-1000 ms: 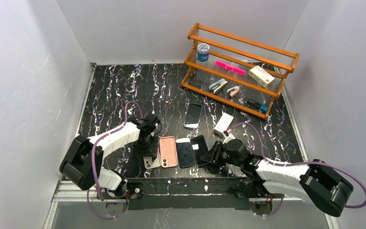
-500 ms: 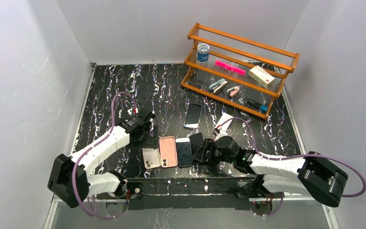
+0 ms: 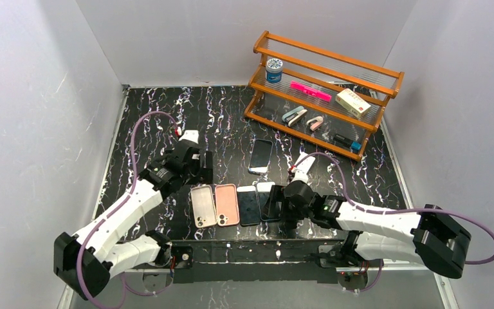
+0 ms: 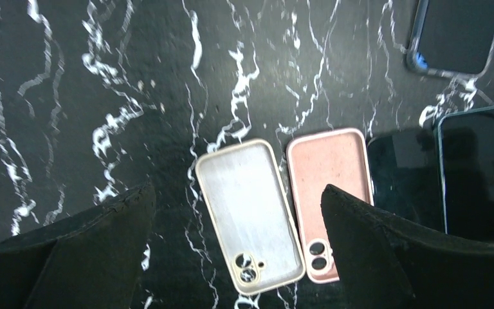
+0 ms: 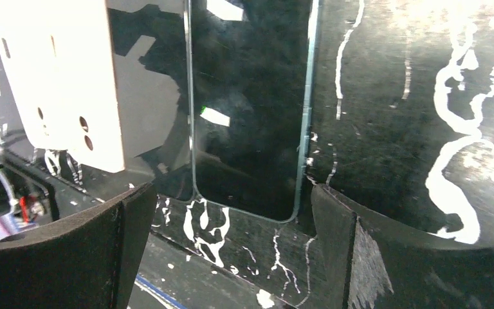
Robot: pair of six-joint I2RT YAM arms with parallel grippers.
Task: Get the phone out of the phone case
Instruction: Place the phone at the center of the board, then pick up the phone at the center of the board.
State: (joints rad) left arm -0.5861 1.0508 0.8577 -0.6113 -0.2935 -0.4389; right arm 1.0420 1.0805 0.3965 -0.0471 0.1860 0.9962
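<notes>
An empty cream phone case lies open side up on the black marble table, also seen in the top view as the cream case. Right of it lie an empty pink case, a black phone and a dark phone with a teal edge. My left gripper hangs open above the cream case, holding nothing; it shows from above as the left gripper. My right gripper is open at the near end of the teal-edged phone, not touching it; from above the right gripper sits just right of that phone.
Another phone in a bluish case lies further back. A small white box sits behind the right arm. A wooden shelf with small items stands at the back right. The table's near edge runs just below the row of phones.
Both grippers opened. The left one let go of the cream case and rose back away from it. The right one released the teal-edged phone, which now lies flat beside the black phone.
</notes>
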